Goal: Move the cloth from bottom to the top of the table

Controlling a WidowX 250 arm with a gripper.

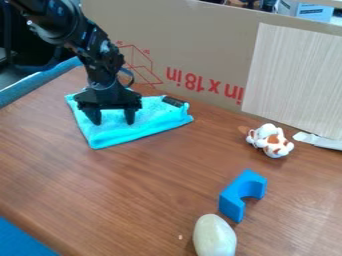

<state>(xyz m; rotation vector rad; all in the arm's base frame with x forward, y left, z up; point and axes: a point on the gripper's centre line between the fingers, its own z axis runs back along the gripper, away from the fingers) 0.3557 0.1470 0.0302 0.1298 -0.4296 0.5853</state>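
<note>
The black gripper point(113, 118) hangs over the cloth at the upper left of the view, its two fingers apart and pointing down. Beneath it the bright turquoise cloth point(120, 133) lies folded flat on the brown wooden table point(160, 185). The fingertips are at the cloth's surface; whether they touch it I cannot tell. A small dark patch lies at the cloth's upper right corner. Part of the cloth's back is hidden behind the gripper.
A white and brown toy point(270, 140) sits to the right. Nearer the front are a blue arch block point(242, 194) and a pale egg-shaped object point(214, 236). A cardboard wall point(194, 55) borders the table's back, with a light panel point(294, 80) against it.
</note>
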